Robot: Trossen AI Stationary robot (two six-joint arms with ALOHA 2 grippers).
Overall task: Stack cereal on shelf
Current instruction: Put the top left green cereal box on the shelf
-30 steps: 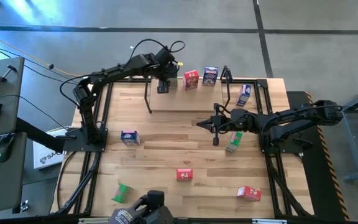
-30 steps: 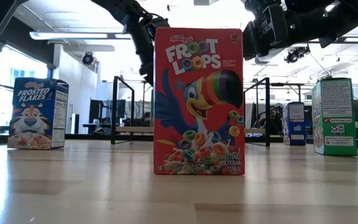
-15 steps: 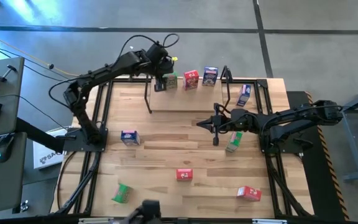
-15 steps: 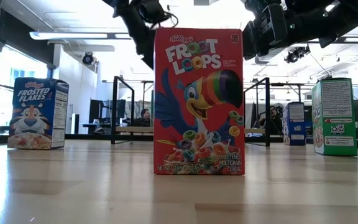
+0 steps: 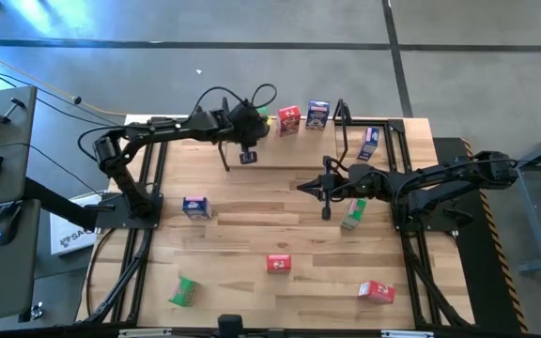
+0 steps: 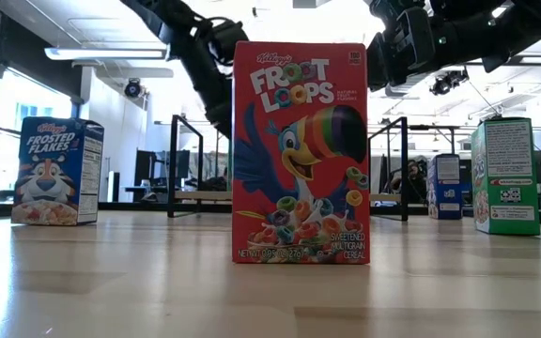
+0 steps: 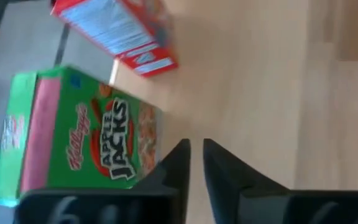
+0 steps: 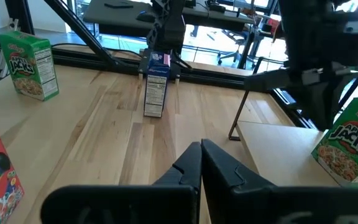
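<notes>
The right gripper [image 8: 200, 146], fingers pressed together and empty, hovers mid-table just beside a green Apple Jacks box [image 5: 353, 214]. Descending unopened, it would likely topple that box. Farther back, the left gripper [image 7: 196, 144], empty with fingers a narrow slit apart, hangs over the shelf [image 5: 289, 150] beside the shelved Apple Jacks box [image 7: 98, 146]. A sideways swing could knock it into the red box [image 7: 120, 31].

Nine cereal boxes: three red, three green, three blue. Five are loose on the table, one blue stands by the shelf's end, and three are shelved.
</notes>
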